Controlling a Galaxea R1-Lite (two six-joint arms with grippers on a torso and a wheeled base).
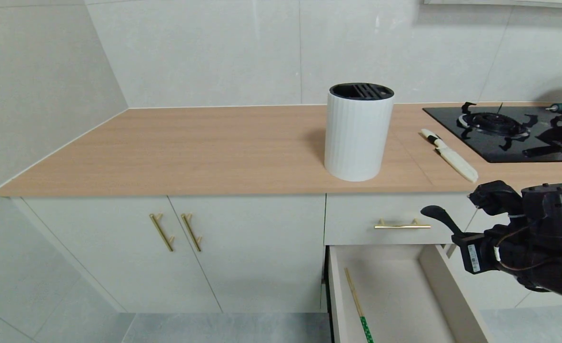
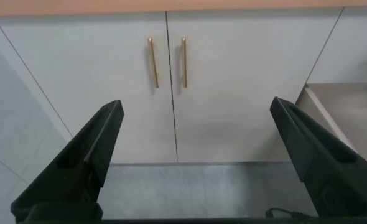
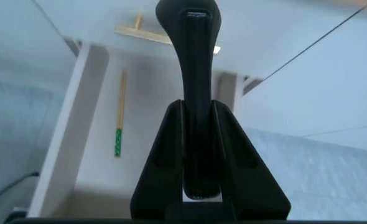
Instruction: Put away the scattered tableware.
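Now, right tool: closed around slender black plastic handle, held over open white drawer.
Left tool: spread wide.

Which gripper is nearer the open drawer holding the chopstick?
Right. The right gripper, shut on a black utensil, is beside the open drawer; the left gripper faces the cabinet doors, the drawer off to one side.

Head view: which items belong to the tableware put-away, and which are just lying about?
Job:
- black utensil, held in the right gripper
- chopsticks in the open drawer
- white knife on the counter
- probably the white slotted holder

Lying about:
- gas hob
- cupboard doors
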